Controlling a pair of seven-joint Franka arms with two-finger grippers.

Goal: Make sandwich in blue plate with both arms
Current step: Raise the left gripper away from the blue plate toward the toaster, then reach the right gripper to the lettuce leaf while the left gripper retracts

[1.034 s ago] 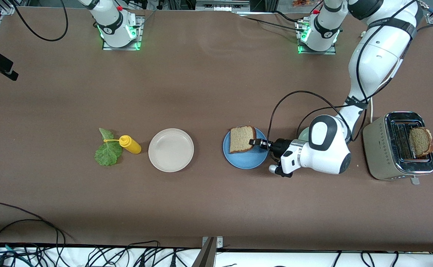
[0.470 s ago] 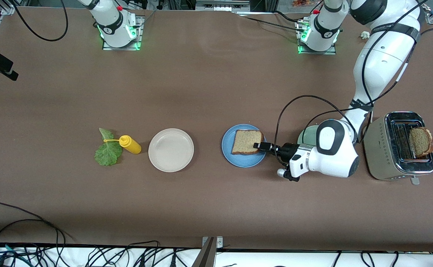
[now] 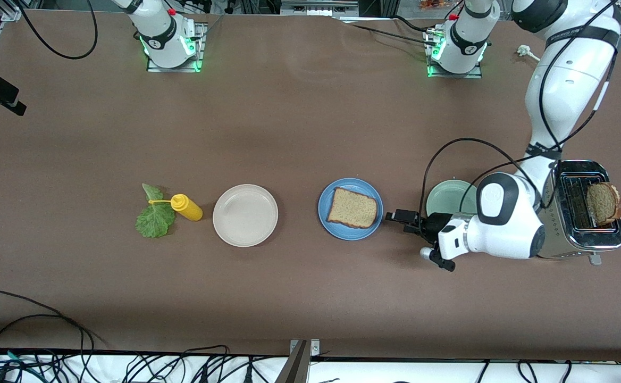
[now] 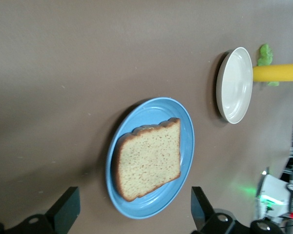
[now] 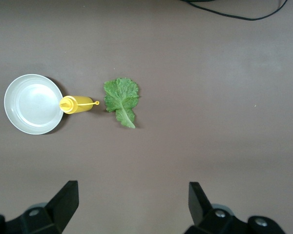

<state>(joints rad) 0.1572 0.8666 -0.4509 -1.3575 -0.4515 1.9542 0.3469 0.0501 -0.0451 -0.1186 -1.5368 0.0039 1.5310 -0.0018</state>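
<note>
Bread lies flat on the blue plate — one brown slice, crust darker; left gripper low beside it, jaws apart — right gripper high, spread.

a second ago the bread slice stood tilted on edge at the rim of the blue plate, pinched in the left gripper. now it lies flat on the plate, let go. the left gripper's fingers have spread wide and it has drawn back off the plate toward the left arm's end of the table, apart from the slice. that retreat has uncovered the mint-green plate beside the toaster.
</note>
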